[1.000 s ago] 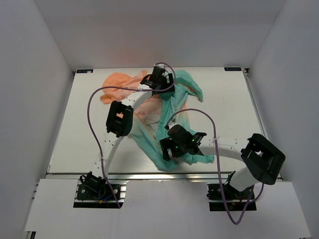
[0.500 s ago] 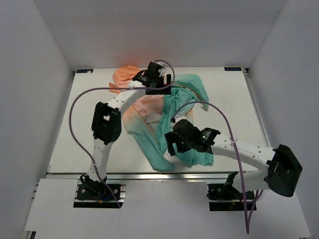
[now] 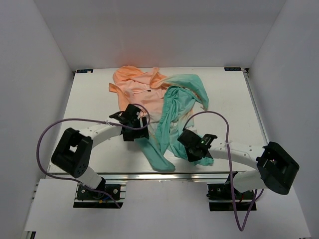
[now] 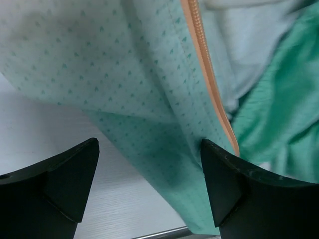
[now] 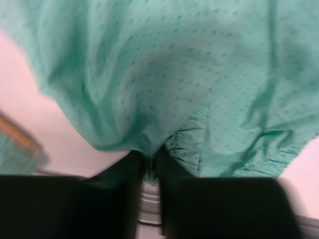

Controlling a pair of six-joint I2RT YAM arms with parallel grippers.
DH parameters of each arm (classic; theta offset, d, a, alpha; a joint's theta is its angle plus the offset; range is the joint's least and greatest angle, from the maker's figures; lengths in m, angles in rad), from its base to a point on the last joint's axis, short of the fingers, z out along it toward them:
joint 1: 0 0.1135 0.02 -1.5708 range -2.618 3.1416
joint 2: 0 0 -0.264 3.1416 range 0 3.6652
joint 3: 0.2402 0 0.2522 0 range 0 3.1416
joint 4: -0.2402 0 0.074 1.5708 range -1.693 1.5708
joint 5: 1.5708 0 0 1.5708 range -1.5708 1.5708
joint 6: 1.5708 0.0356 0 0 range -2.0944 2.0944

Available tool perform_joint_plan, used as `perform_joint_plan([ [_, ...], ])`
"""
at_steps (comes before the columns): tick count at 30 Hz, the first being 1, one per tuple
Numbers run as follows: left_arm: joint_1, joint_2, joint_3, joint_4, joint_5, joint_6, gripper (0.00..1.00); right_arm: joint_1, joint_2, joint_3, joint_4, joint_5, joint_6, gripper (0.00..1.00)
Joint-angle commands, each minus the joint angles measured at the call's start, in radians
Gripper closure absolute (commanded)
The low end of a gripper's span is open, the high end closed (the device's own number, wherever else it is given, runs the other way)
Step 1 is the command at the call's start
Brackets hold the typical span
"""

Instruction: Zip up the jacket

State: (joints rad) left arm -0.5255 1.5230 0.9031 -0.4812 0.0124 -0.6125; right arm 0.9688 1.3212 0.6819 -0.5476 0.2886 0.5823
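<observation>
- The jacket (image 3: pixel 172 107) lies crumpled on the tabletop (image 3: pixel 84 114), in the middle and toward the far side.
- Its long axis runs on a slant. The peach hood end points to the far left corner and the teal hem end points toward the near edge, between my two arms.
- One teal sleeve branches off toward the far right.
- My left claw (image 3: pixel 137 127) sits at the left border of the cloth, where peach fades into teal.
- In its wrist view my left claw (image 4: pixel 149 164) is spread wide. Dotted teal cloth and bare tabletop lie between the fingers (image 4: pixel 65 184), and nothing is gripped.
- The zipper (image 4: pixel 212 89) shows there as a peach tape running from the top of the view down toward my right-hand finger. Its lower end passes behind that finger, and I see no slider.
- My right claw (image 3: pixel 188 144) is down on the teal bundle near the near edge.
- In its own view my right claw (image 5: pixel 149 164) has its fingers drawn nearly together, pinching a gathered fold of teal cloth.
- That view is blurred, so I cannot tell whether the fold is hem, cuff or sleeve.
- From above, the folds hide most of the front opening, and my arms cover part of the teal end.
</observation>
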Motion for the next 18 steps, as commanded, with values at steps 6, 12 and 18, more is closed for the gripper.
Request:
perform_joint_plan([
  [6, 0.001, 0.170, 0.124, 0.033, -0.087, -0.039, 0.71, -0.157, -0.034, 0.031, -0.034, 0.121, 0.034, 1.00],
  [12, 0.012, 0.342, 0.278, -0.128, -0.247, -0.050, 1.00, -0.402, -0.042, 0.024, -0.031, 0.106, -0.027, 1.00],
  [18, 0.082, 0.440, 0.399, -0.149, -0.290, -0.023, 1.00, -0.622, 0.004, 0.054, 0.032, 0.048, -0.096, 1.00],
])
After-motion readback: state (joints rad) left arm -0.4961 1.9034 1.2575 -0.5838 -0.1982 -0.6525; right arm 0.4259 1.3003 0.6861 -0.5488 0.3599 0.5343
